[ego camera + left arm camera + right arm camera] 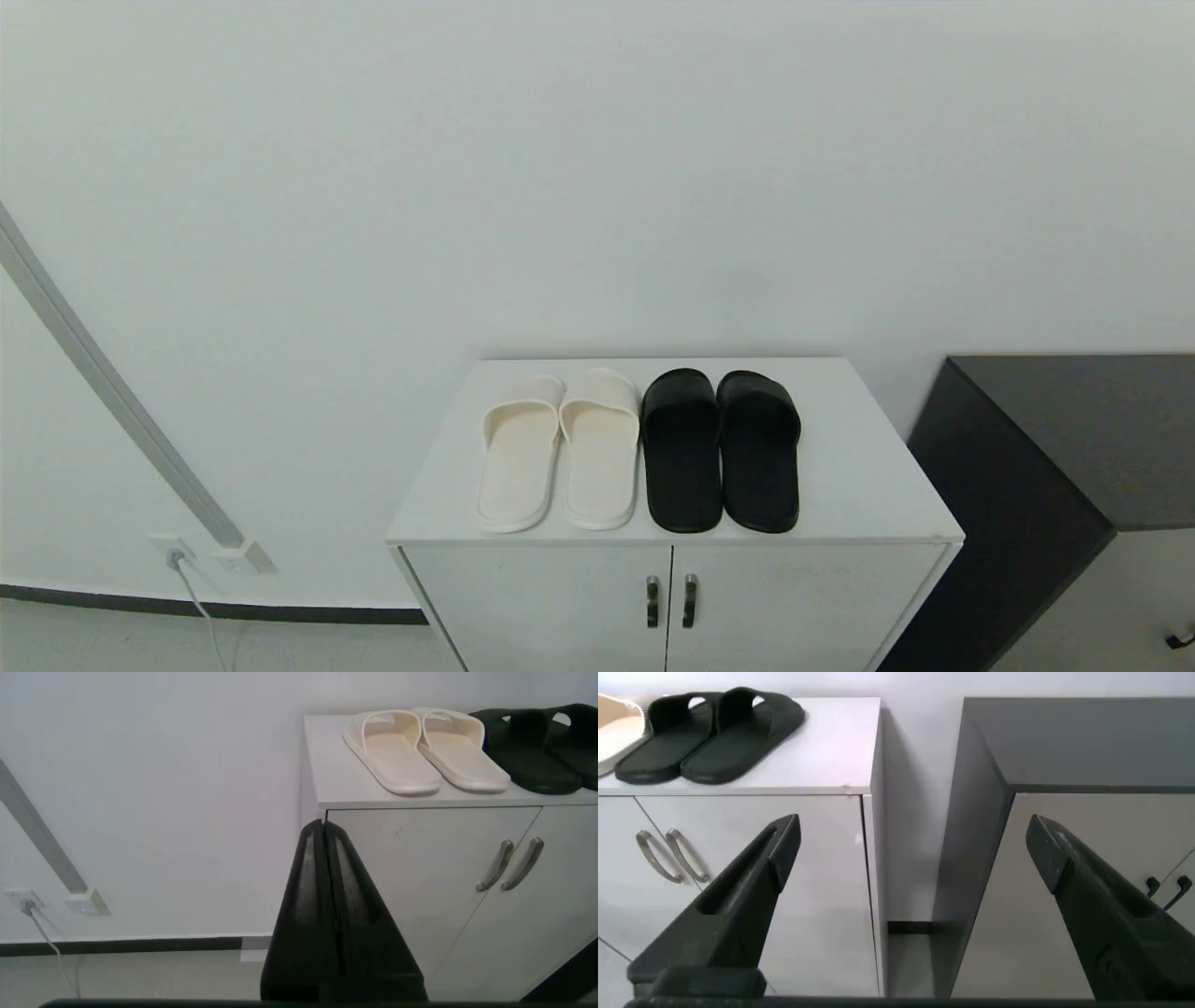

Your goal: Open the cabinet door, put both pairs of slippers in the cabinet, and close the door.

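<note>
A white cabinet [868, 495] stands against the wall with both doors closed and two metal handles [668, 600] at the middle seam. On its top lie a cream pair of slippers [558, 450] on the left and a black pair [721, 450] on the right, side by side. My left gripper [323, 831] is shut, held low off the cabinet's left front corner, below the cream slippers [427, 747]. My right gripper [913, 838] is open, level with the cabinet's right door [785, 896] and the gap beside it; the black slippers [708, 730] lie above.
A dark grey cabinet [1046, 485] stands close to the right of the white one, with a narrow gap [910, 840] between them. On the left wall are a slanted cable duct [103, 383] and a socket with a plugged cord [177, 558].
</note>
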Motion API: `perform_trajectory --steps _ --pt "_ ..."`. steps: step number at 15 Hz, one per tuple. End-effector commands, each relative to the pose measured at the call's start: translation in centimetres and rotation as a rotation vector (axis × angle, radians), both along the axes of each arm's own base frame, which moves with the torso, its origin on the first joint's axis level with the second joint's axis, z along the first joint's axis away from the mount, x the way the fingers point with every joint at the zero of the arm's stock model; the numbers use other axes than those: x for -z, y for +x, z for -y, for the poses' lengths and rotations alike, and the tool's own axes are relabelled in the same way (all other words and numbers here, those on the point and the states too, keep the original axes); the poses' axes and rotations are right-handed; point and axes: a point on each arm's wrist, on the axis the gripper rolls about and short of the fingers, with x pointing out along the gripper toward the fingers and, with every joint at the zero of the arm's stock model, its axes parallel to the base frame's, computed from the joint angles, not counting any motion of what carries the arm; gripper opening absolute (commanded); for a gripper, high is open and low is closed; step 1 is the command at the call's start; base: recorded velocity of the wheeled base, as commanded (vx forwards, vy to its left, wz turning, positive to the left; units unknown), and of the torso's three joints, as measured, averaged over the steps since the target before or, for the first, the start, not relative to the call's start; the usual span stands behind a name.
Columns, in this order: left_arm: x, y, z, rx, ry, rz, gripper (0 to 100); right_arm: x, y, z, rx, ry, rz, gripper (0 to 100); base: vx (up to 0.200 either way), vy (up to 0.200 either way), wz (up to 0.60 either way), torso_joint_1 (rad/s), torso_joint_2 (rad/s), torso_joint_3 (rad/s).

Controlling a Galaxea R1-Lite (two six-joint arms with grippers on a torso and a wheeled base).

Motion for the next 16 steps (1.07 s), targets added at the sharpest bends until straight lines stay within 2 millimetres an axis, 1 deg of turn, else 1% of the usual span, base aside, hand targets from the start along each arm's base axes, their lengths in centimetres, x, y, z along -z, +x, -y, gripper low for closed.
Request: perform_trajectory --steps 1,2,3,4,5,6,8,9,13,14,15,16 --pt "0.0 0.0 0.0 -0.001 0.0 0.0 0 0.0 0.0 0.0 0.0 -0.002 0.0 100 0.0 0.0 0.0 0.0 0.0 0.0" --pt "0.0 0.0 0.0 -0.001 0.0 0.0 0 -0.1 0.0 0.0 0.0 -0.007 0.001 100 0.0 0.0 0.0 0.0 0.0 0.0" --pt "0.0 0.0 0.0 -0.001 0.0 0.0 0 -2.6 -0.5 0.0 -0.002 0.01 0.122 100 0.0 0.0 0.0 0.0 0.0 0.0" --pt "0.0 0.0 0.0 0.001 0.0 0.0 0 -6.0 -0.8 0.1 -0.023 0.041 0.147 100 0.0 0.0 0.0 0.0 0.0 0.0" --pt "0.0 0.0 0.0 0.001 0.0 0.0 0 -6.7 -0.5 0.1 -0.026 0.044 0.112 100 0.0 0.0 0.0 0.0 0.0 0.0" --pt "0.0 0.0 0.0 0.001 0.0 0.0 0 -6.8 0.3 0.0 -0.051 0.039 0.009 100 0.0 0.0 0.0 0.0 0.0 0.0" --pt "0.0 0.0 0.0 0.001 0.0 0.0 0 -6.6 1.7 -0.1 -0.124 0.041 -0.096 100 0.0 0.0 0.0 0.0 0.0 0.0" --pt "0.0 0.0 0.0 0.001 0.0 0.0 0 -6.8 2.7 -0.2 -0.155 0.046 -0.152 100 0.0 0.0 0.0 0.0 0.0 0.0" --pt "0.0 0.0 0.0 0.001 0.0 0.0 0 -8.1 7.8 -0.9 -0.231 0.046 -0.242 100 0.0 0.0 0.0 0.0 0.0 0.0" --pt "0.0 0.0 0.0 0.001 0.0 0.0 0 -8.1 7.8 -0.9 -0.231 0.046 -0.242 100 0.0 0.0 0.0 0.0 0.0 0.0" --pt "0.0 0.0 0.0 0.002 0.0 0.0 0 -8.6 10.9 -1.9 -0.291 0.057 -0.256 100 0.0 0.0 0.0 0.0 0.0 0.0" --pt "0.0 0.0 0.0 0.002 0.0 0.0 0 -8.9 12.1 -2.5 -0.322 0.064 -0.267 100 0.0 0.0 0.0 0.0 0.0 0.0"
